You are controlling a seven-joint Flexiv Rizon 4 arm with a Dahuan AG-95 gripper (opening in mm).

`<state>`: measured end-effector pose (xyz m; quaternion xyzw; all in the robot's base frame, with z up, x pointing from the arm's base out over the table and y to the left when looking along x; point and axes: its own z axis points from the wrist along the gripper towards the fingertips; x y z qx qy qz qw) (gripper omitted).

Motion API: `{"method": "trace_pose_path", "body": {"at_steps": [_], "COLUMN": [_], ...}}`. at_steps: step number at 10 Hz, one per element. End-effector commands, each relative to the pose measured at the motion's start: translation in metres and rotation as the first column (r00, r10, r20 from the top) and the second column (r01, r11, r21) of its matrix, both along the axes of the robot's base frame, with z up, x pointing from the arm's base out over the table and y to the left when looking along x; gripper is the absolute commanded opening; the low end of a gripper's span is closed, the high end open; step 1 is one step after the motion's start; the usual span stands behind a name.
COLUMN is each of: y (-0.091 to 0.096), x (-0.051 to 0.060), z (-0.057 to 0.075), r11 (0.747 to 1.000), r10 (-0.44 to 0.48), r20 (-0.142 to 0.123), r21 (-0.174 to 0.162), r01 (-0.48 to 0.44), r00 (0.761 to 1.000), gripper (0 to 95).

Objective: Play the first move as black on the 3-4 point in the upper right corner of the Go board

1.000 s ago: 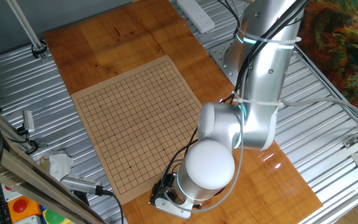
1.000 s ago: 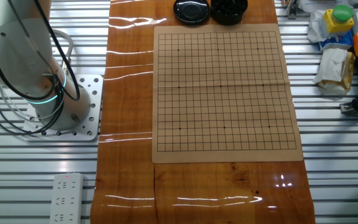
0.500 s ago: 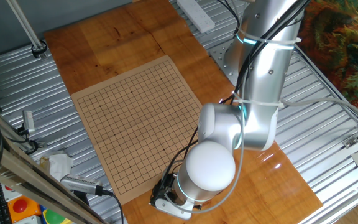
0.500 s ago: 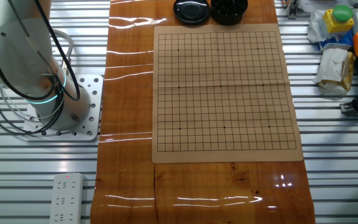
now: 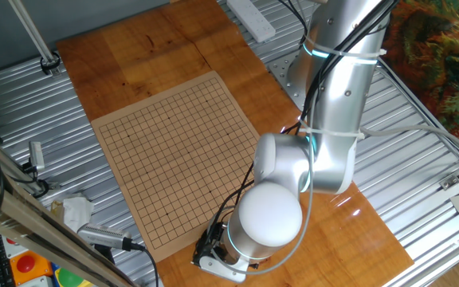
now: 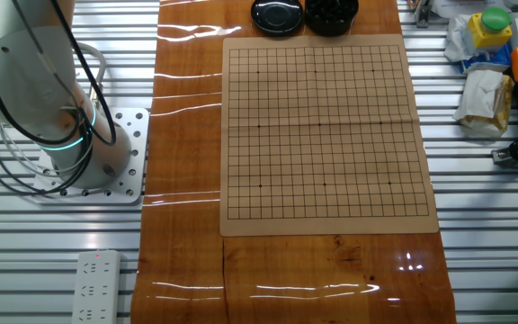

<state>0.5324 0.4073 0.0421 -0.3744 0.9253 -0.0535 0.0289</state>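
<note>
The board [image 5: 178,159] is a tan sheet with a black line grid, lying on the orange-brown tabletop; it also shows in the other fixed view [image 6: 326,135]. No stone lies on its grid. A black bowl [image 6: 331,13] and a round black lid [image 6: 277,14] stand just past the board's far edge. Single black stones cannot be made out in the bowl. My gripper [image 5: 216,257] is at the board's near corner in one fixed view, mostly hidden under the arm's round white wrist [image 5: 269,211]. Its fingers are hidden. It is out of frame in the other fixed view.
The arm's base [image 6: 79,162] stands on a metal plate left of the tabletop. A white power strip [image 6: 95,286] lies near it. Crumpled bags and coloured toys [image 6: 488,63] sit right of the board. Cables and tools [image 5: 94,235] lie by the board's corner.
</note>
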Motion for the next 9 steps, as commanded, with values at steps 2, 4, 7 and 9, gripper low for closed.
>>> {"method": "trace_pose_path", "body": {"at_steps": [2, 4, 7, 9], "y": [-0.0003, -0.0003, -0.0003, -0.0003], "x": [-0.0002, -0.0002, -0.0002, -0.0002], "z": [0.0003, 0.0003, 0.0003, 0.0003], "r11": [1.000, 1.000, 1.000, 1.000], "r10": [0.001, -0.001, 0.002, 0.007], "r20": [0.000, 0.000, 0.000, -0.001], "r21": [-0.002, -0.001, -0.002, -0.003], "r01": [-0.001, 0.001, -0.002, -0.007], "r00": [1.000, 1.000, 1.000, 1.000], "gripper": [19.0, 19.0, 19.0, 19.0]}}
